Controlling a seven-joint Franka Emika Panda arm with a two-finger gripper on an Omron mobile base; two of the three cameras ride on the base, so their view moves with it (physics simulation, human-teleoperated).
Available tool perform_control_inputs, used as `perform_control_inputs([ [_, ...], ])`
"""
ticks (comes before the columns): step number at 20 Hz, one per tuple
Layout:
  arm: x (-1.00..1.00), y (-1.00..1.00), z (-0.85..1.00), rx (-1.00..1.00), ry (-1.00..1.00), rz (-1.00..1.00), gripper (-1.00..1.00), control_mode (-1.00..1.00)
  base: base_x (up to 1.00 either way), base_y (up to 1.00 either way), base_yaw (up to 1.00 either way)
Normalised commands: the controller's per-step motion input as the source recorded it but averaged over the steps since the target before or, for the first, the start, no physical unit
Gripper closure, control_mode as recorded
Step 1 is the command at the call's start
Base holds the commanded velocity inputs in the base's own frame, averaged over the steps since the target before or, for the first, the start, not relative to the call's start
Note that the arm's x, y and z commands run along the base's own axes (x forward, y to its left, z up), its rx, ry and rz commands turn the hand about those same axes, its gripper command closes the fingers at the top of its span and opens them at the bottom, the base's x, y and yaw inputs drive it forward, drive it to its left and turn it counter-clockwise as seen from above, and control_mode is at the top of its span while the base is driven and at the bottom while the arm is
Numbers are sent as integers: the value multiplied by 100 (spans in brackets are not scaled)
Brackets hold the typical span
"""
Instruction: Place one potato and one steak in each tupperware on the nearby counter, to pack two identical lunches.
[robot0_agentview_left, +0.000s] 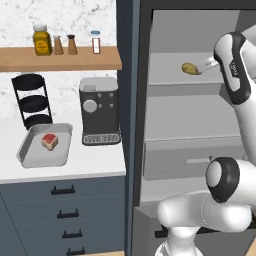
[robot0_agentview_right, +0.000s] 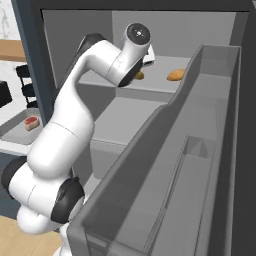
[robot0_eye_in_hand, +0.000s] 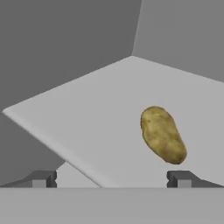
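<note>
On the left, a steak (robot0_agentview_left: 49, 140) lies in a grey tray (robot0_agentview_left: 30, 157) on the counter (robot0_agentview_left: 95, 162). My gripper (robot0_eye_in_hand: 111, 178), jaws spread fully and holding nothing, faces a potato (robot0_eye_in_hand: 162, 134) on the fridge shelf (robot0_eye_in_hand: 87, 113), off to my right fingertip. I shift right to centre it, then advance.

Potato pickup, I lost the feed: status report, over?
Gripper open, holding nothing. Potato on the fridge shelf, just ahead, right of center. Second potato farther along. Nothing in the way.
</note>
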Motion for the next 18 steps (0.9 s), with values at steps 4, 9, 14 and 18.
perform_control_inputs([
  [4,23,0,-19,-2,0,-6,-100,-100,0,0,0],
  [9,34,-9,-12,0,0,-7,-100,-100,0,0,0],
  [14,29,-2,-13,0,0,-2,-100,-100,0,0,0],
  [18,27,-4,-8,0,0,0,-100,-100,0,0,0],
])
